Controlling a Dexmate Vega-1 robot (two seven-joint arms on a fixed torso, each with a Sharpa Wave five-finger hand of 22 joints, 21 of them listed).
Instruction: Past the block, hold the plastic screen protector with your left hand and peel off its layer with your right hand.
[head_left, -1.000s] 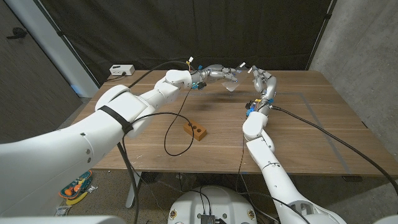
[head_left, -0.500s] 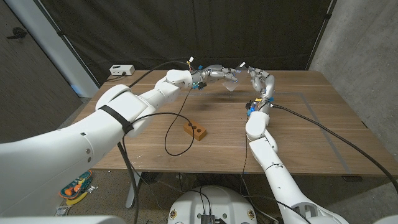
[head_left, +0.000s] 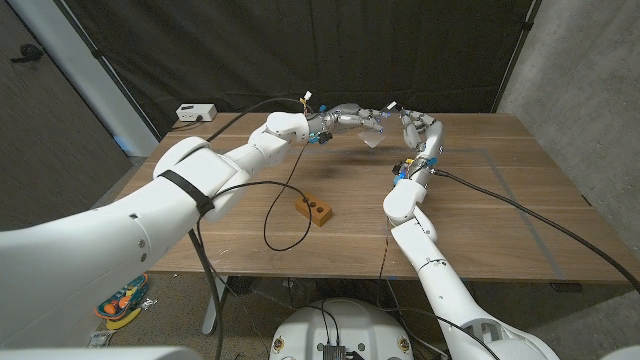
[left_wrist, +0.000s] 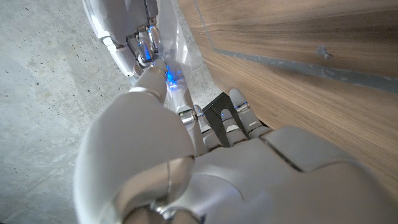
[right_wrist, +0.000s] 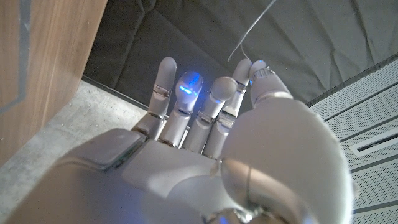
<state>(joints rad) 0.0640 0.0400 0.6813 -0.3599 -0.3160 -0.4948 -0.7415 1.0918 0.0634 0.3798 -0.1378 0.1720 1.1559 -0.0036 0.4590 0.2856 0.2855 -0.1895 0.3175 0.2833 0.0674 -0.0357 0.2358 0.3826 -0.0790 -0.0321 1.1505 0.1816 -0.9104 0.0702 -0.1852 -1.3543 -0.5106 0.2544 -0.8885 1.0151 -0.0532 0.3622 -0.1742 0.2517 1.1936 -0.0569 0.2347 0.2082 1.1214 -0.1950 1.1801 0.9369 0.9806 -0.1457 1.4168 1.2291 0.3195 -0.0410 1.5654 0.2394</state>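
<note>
Past the small wooden block, my left hand holds the clear plastic screen protector up above the table's far side, pinching it at one edge. My right hand stands just to its right, fingers reaching up to the sheet's upper corner. In the left wrist view, beyond my left hand, the protector hangs between both hands, with the right hand's fingertips against it. In the right wrist view my right hand has its thumb and a fingertip closed at the sheet's thin edge.
A black cable loops across the table beside the block. At the back left corner sits a white power box. Grey tape lines mark the table's right half. A dark curtain hangs behind.
My right forearm has shifted slightly left, and the hand has closed a little more at the protector's corner. The left hand and the sheet have stayed almost still.
</note>
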